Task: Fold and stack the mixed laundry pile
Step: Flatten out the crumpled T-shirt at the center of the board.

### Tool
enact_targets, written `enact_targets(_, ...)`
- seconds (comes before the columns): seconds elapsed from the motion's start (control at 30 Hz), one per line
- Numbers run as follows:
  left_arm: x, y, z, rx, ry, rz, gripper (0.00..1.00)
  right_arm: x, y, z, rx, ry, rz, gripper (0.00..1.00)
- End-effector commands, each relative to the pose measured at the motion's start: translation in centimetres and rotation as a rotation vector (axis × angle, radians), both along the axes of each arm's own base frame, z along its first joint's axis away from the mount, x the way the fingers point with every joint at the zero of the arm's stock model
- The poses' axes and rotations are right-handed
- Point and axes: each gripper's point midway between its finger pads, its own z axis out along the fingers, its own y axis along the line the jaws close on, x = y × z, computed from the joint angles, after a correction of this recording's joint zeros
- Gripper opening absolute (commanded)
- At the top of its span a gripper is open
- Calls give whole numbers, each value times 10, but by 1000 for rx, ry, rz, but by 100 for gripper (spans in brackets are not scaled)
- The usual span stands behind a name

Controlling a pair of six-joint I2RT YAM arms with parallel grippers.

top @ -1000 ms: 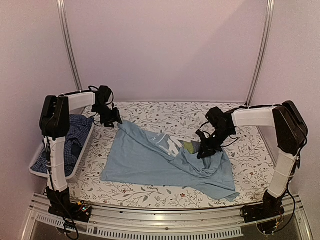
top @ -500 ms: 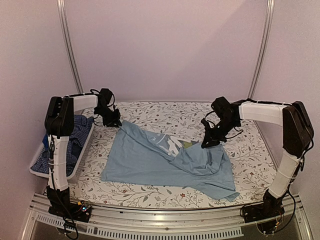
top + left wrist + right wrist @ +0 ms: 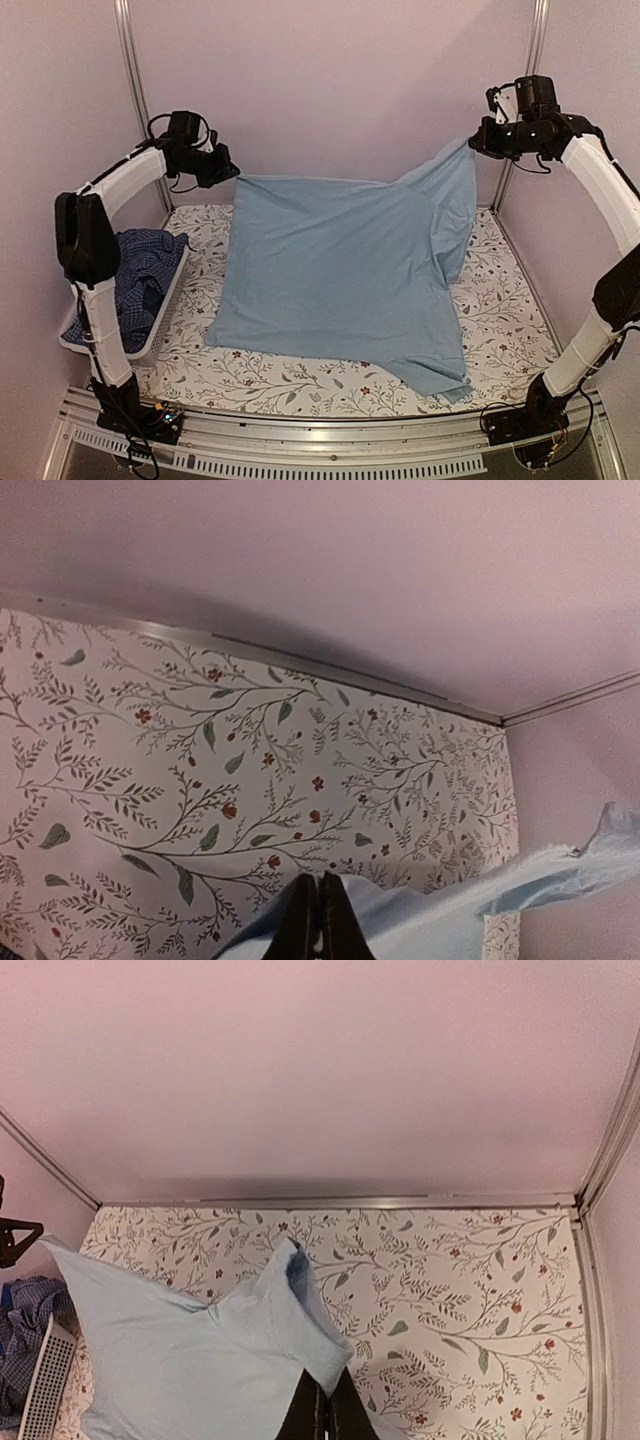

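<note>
Left gripper [image 3: 230, 172] and right gripper [image 3: 474, 146], both pinched shut on the light-blue shirt [image 3: 340, 270], which is raised and spread.

The left jaws hold the shirt's far-left top corner and the right jaws the far-right corner, somewhat higher. The cloth hangs between them like a curtain, its lower edge lying on the floral table [image 3: 510, 300] and bunched at near right. A dark checked shirt [image 3: 140, 275] sits in the white basket [image 3: 70, 340] at left. To lay it flat, I would level both corners, ease them apart to take out the right-side sag, then lower evenly so the hem drags smooth.
</note>
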Motion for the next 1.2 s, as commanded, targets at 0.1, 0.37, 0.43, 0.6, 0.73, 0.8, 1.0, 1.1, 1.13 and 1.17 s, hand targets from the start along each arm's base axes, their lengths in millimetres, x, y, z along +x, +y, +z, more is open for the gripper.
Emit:
enact_targets(0.1,-45,-39,210,-123,-459,-139,0,-26,-27,156,-97,-434,-81,0)
enact_targets(0.37,-151,-57,329,-122,-757,-213,0,-151,-36,295,-31,-870,-19,0)
enact_targets(0.43,-182,-65,348,-136,-821,-256,0,-176,-34,309,-13,-923,19,0)
enact_targets(0.6,-250,-75,388,-178,-952,-323,0,-252,-38,347,16,-1085,69,0)
enact_targets(0.73,-283,-73,409,-203,-1009,-325,0,-295,-43,370,35,-1180,82,0)
enact_targets(0.8,-290,-71,415,-222,-1014,-317,0,-304,-46,377,51,-1208,74,0)
enact_targets(1.0,-263,-77,392,-195,-919,-256,0,-262,-56,367,29,-1136,-33,0)
enact_targets(1.1,-227,-77,361,-122,-828,-184,0,-201,-52,336,1,-1022,-70,0)
enact_targets(1.13,-212,-74,348,-99,-789,-155,0,-180,-49,322,-12,-987,-73,0)
enact_targets(1.17,-191,-65,331,-82,-738,-112,0,-157,-45,305,-25,-946,-73,0)
